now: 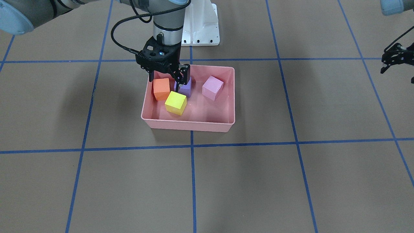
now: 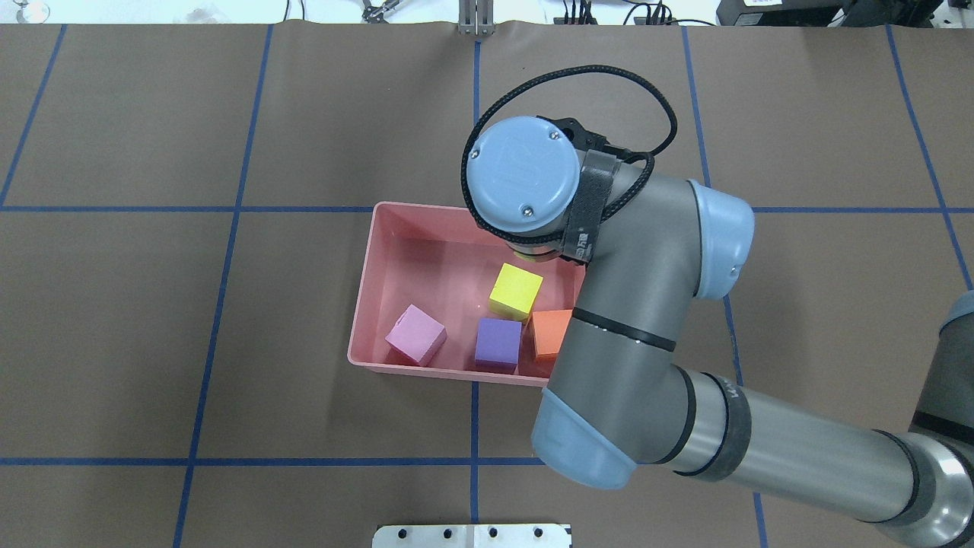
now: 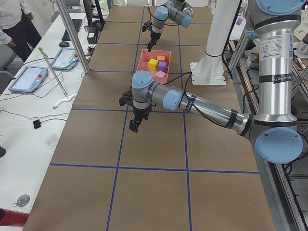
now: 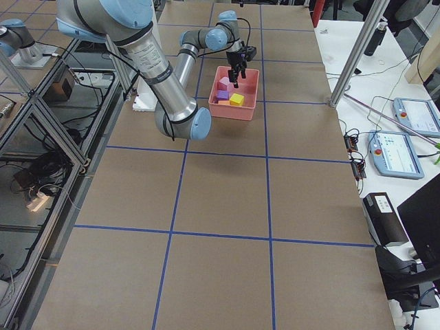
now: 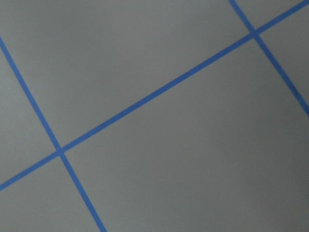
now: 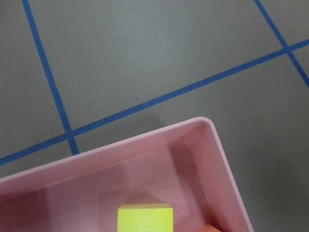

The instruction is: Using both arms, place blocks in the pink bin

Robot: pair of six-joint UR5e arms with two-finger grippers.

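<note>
The pink bin [image 1: 187, 124] stands mid-table and holds all the blocks: orange [image 1: 161, 89], yellow [image 1: 175, 103], purple [image 1: 184, 89] and pink-lilac [image 1: 212, 87]. They also show in the overhead view: orange [image 2: 549, 333], yellow [image 2: 516, 292], purple [image 2: 498, 343], pink-lilac [image 2: 415, 335]. My right gripper [image 1: 167, 77] hangs open and empty over the bin's half away from my base, near the yellow block. The right wrist view shows the bin corner [image 6: 212, 140] and the yellow block's top [image 6: 145, 217]. My left gripper [image 1: 397, 72] is far off to the side, above bare table, open and empty.
The white arm base [image 1: 200, 29] stands just behind the bin. Blue tape lines [image 1: 191, 145] grid the brown table. A side bench with tablets [image 3: 29, 77] and a metal post [image 3: 72, 38] runs along the operators' edge.
</note>
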